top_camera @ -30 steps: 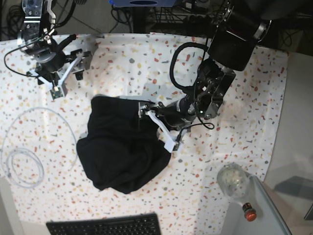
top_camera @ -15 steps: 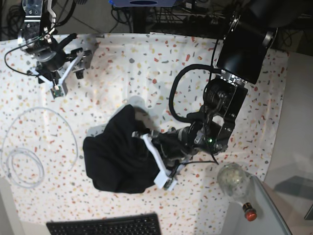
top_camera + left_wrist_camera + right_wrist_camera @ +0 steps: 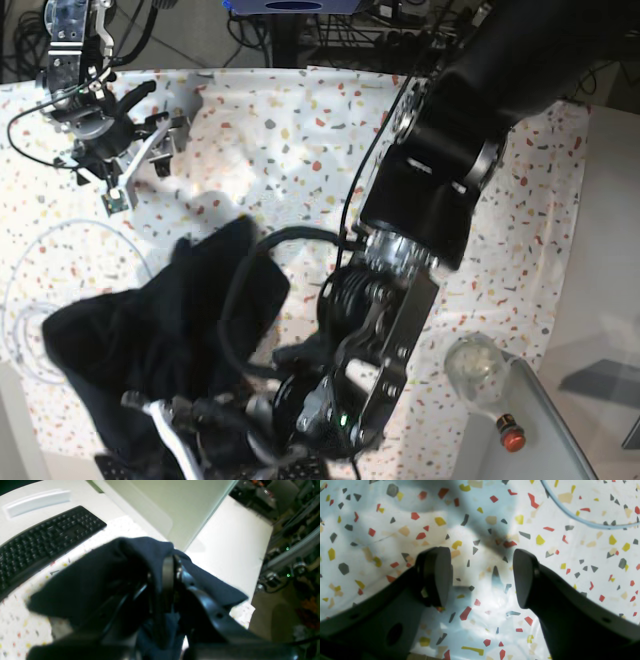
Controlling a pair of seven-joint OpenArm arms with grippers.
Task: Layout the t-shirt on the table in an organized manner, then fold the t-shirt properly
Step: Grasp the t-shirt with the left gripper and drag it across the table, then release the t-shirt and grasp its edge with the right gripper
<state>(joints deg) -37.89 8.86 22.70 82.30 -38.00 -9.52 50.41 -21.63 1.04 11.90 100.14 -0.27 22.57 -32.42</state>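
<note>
- Left wrist view: the left gripper [image 3: 168,580] has its jaws clenched on a fold of the black t-shirt [image 3: 100,580]; the cloth drapes over both fingers and hangs lifted above the speckled surface [image 3: 15,630]. A black keyboard [image 3: 45,540] lies at the upper left, partly on the speckled cloth, and a plain pale side surface [image 3: 232,542] stretches away to the right. The picture is blurred, so the pinched spot on the garment cannot be told.
- Right wrist view: the right gripper [image 3: 481,577] has its jaws released and spread wide, with nothing between them. The two dark fingers [image 3: 437,575] hang over the bare speckled surface [image 3: 395,525]; whether they touch it cannot be told. A pale blue cable [image 3: 572,517] curves across the upper right corner. No part of the t-shirt shows here.
- Base view: only here do both arms appear together. The right gripper [image 3: 125,160] stands at the upper left, well apart from the t-shirt [image 3: 150,340], which hangs from the left gripper at the lower left. The left gripper [image 3: 175,425] is at the bottom edge, in the cloth. A clear jar [image 3: 475,368] stands at the lower right of the surface [image 3: 300,130], and a small red-capped bottle [image 3: 510,432] sits just beyond it.
</note>
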